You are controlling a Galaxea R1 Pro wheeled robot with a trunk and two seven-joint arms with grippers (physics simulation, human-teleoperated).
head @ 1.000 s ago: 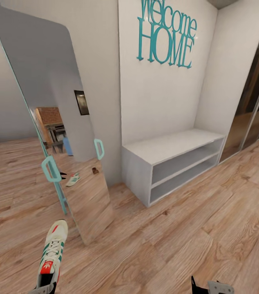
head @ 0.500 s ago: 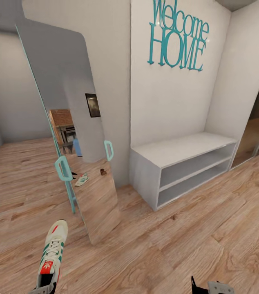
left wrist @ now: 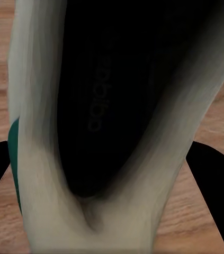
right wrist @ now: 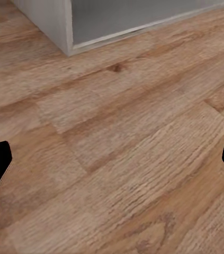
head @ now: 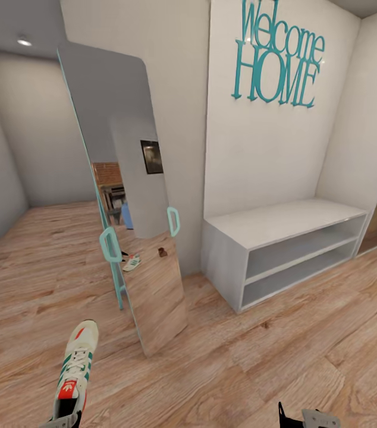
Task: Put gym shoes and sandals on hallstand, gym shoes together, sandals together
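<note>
Gym shoe [head: 75, 374] hangs clamped at its heel in the left gripper [head: 62, 421], toe pointing away toward the mirror [head: 135, 202], above the corridor floor [head: 272, 356]. Right gripper [head: 307, 419] seems spread apart, empty, near the white bench [head: 283, 249].

One gym shoe [head: 75, 371] is held up at the near left, toe pointing away: white, with white laces, green side stripes and a red-orange tongue patch. In the left wrist view its dark inside [left wrist: 127, 95] and pale collar show close up. Below it lies the corridor floor [head: 272, 362], light brown wood-grain planks.
</note>
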